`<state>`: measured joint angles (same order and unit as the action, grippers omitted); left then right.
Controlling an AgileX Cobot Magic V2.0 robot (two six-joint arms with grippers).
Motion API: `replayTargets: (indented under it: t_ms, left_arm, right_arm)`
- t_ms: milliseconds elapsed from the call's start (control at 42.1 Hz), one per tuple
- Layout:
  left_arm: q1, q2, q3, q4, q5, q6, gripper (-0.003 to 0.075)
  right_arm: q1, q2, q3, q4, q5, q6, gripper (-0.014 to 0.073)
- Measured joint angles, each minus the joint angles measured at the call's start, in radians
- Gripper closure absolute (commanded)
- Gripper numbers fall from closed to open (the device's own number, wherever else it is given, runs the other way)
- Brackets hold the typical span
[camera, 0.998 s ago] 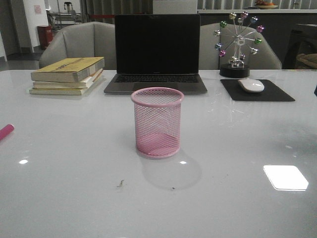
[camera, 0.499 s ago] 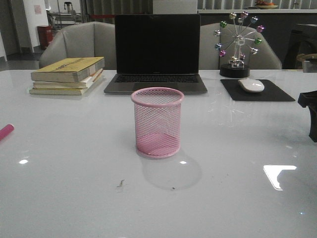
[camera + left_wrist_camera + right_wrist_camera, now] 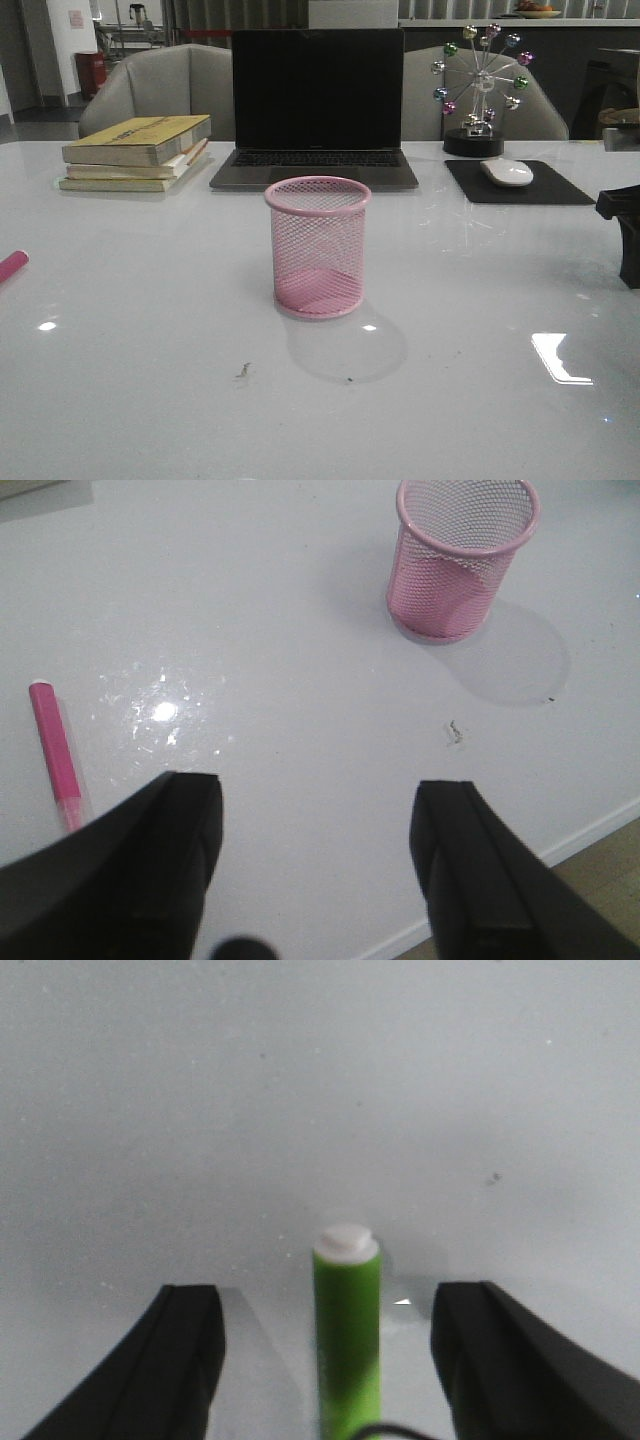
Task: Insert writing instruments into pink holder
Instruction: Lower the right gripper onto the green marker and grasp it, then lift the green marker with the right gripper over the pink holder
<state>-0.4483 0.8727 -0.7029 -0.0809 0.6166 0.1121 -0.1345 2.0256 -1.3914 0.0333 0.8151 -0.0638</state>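
The pink holder (image 3: 318, 247) stands upright and empty at the middle of the white table; it also shows in the left wrist view (image 3: 463, 558). A magenta-pink marker (image 3: 56, 753) lies flat on the table, its end just showing at the front view's left edge (image 3: 11, 266). My left gripper (image 3: 315, 805) is open above bare table, apart from that marker and the holder. The green marker (image 3: 348, 1335) with a white tip lies between the fingers of my open right gripper (image 3: 325, 1305), neither finger touching it. Part of the right gripper (image 3: 625, 232) shows at the front view's right edge.
At the back stand a stack of books (image 3: 138, 152), an open laptop (image 3: 317, 105), a ferris-wheel ornament (image 3: 480, 90) and a white mouse (image 3: 507, 172) on a black pad (image 3: 520, 184). The table's near edge (image 3: 590, 830) lies close to my left gripper.
The right gripper has come into the front view at the right edge and now sits slightly farther left than half a second ago. The holder and pink marker have not moved.
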Motion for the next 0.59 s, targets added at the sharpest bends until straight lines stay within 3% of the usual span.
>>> replayTargets:
  t_ms: [95, 190, 404, 594]
  left_arm:
    - [0.000, 0.000, 0.000, 0.000, 0.000, 0.000, 0.0266]
    - [0.000, 0.000, 0.000, 0.000, 0.000, 0.000, 0.0266]
    - [0.000, 0.000, 0.000, 0.000, 0.000, 0.000, 0.0266]
    - [0.000, 0.000, 0.000, 0.000, 0.000, 0.000, 0.0266]
  right_arm:
    - [0.000, 0.002, 0.000, 0.000, -0.001, 0.000, 0.0350]
    - [0.000, 0.002, 0.000, 0.000, -0.004, -0.002, 0.0422]
    - [0.000, 0.000, 0.002, 0.013, -0.014, -0.002, 0.0431]
    - [0.002, -0.101, 0.076, 0.073, -0.114, -0.002, 0.0431]
